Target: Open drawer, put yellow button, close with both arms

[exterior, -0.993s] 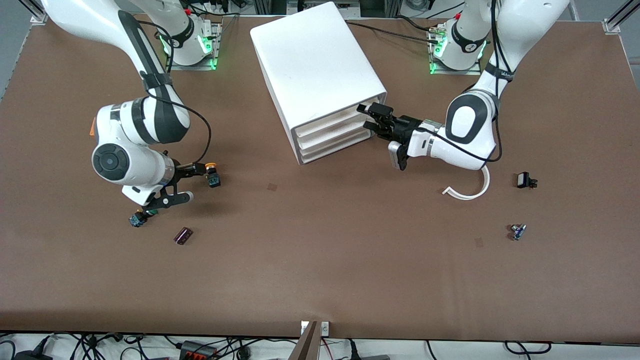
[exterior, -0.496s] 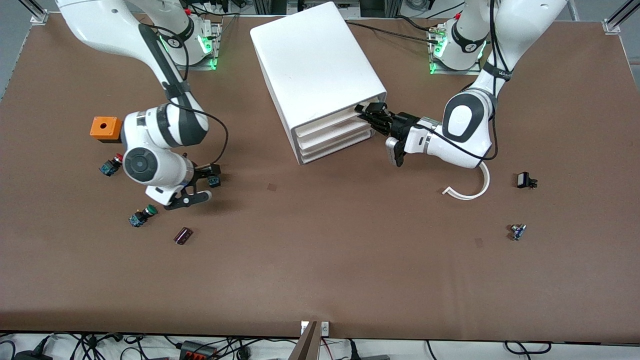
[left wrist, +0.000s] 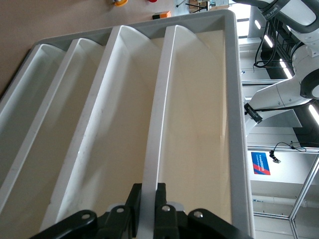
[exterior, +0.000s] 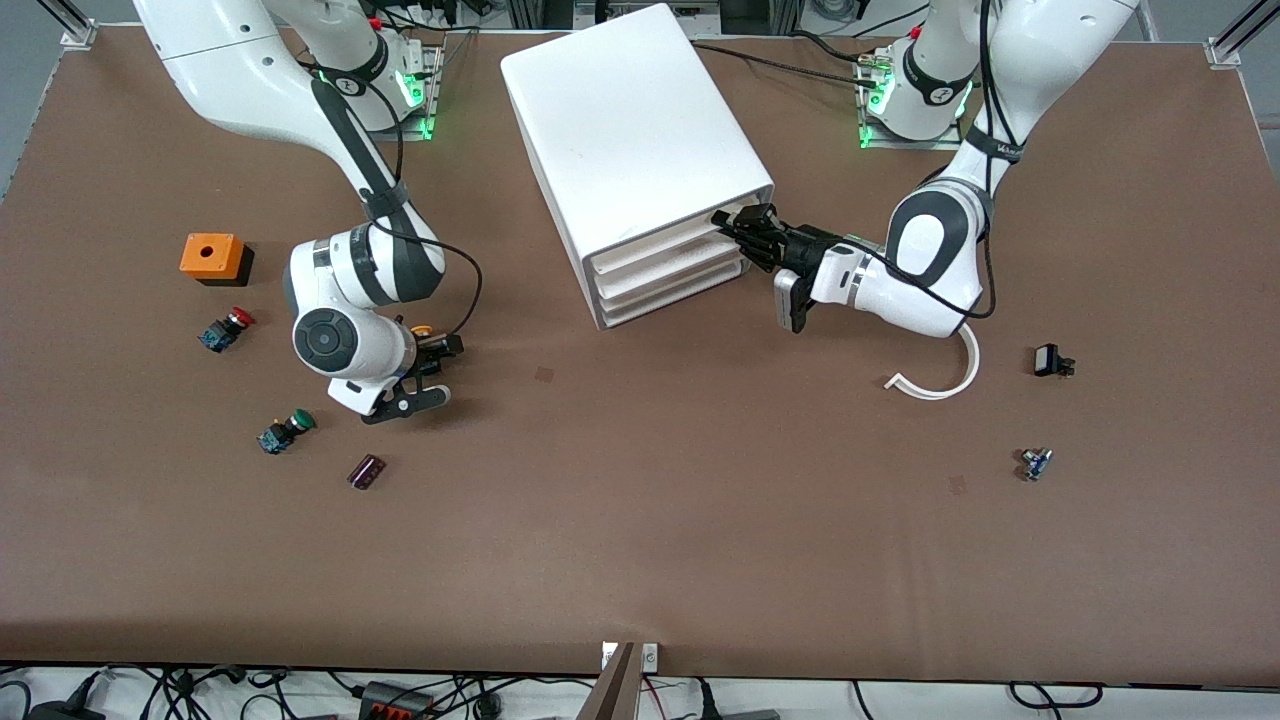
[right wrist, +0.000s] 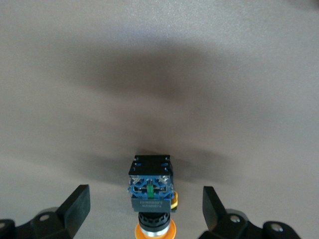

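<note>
The white cabinet [exterior: 630, 120] stands in the middle of the table between the arms' bases. My left gripper [exterior: 742, 228] is at the end of its top drawer [exterior: 655, 250] that faces the left arm. In the left wrist view this gripper [left wrist: 148, 193] is shut on the drawer's thin white front lip [left wrist: 157, 124]. The drawer front sits about level with the two below. The yellow button [exterior: 424, 330] lies on the table toward the right arm's end. In the right wrist view it [right wrist: 151, 186] lies between the fingers of my open right gripper [right wrist: 145, 201], touching neither. That gripper [exterior: 433, 372] is low over the table.
An orange box [exterior: 211, 257], a red button [exterior: 228, 328], a green button [exterior: 284, 430] and a small dark block [exterior: 366, 471] lie near the right arm. A white curved strip [exterior: 940, 380], a black part [exterior: 1050, 360] and a small part [exterior: 1035, 462] lie toward the left arm's end.
My right arm has swung toward the cabinet, uncovering the orange box and red button, with its open fingers now around the yellow button. My left gripper has moved in onto the top drawer's lip.
</note>
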{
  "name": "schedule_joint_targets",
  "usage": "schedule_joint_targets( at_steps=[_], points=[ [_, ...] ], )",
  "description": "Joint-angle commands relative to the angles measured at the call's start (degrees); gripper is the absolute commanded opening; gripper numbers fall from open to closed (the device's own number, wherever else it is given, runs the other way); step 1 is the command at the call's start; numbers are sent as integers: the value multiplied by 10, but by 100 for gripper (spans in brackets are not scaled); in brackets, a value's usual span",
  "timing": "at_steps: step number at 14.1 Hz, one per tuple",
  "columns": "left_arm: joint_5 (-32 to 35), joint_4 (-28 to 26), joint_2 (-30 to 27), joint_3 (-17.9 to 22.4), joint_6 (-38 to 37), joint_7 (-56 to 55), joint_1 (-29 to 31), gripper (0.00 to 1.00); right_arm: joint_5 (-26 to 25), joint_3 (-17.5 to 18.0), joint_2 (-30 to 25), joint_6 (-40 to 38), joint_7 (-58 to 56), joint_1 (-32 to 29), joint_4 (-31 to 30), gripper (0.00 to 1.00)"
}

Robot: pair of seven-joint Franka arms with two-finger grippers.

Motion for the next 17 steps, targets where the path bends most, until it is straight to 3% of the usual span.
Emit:
schedule_joint_targets(
  at_steps=[1, 6, 8, 9, 12, 13, 14, 15, 17],
  points=[
    [7, 30, 5, 8, 2, -5, 11, 1, 8, 0, -4, 4, -4, -1, -19, 100],
    [83, 125, 69, 9, 1, -7, 53, 1, 8, 1, 5, 3, -4, -1, -23, 98],
    [84, 148, 85, 11, 2, -8, 55, 1, 8, 1, 3, 0, -9, -1, -21, 80],
    [84, 155, 87, 12, 2, -8, 56, 1, 8, 1, 3, 0, -7, -1, -21, 59],
    [84, 163, 89, 13, 2, -8, 57, 5, 8, 0, 1, -2, -7, -3, -21, 38],
    [85, 164, 89, 13, 3, -8, 57, 26, 8, 0, 1, -4, -4, -2, -21, 27],
    [85, 164, 89, 15, 4, -7, 58, 88, 8, 1, 0, -5, -3, -1, -20, 16],
    [85, 164, 86, 16, 4, -8, 59, 100, 8, 0, -2, -5, -2, -1, -19, 8],
    [85, 164, 81, 17, 1, -10, 66, 100, 10, 0, -14, -14, 0, -1, -12, 5]
  ],
)
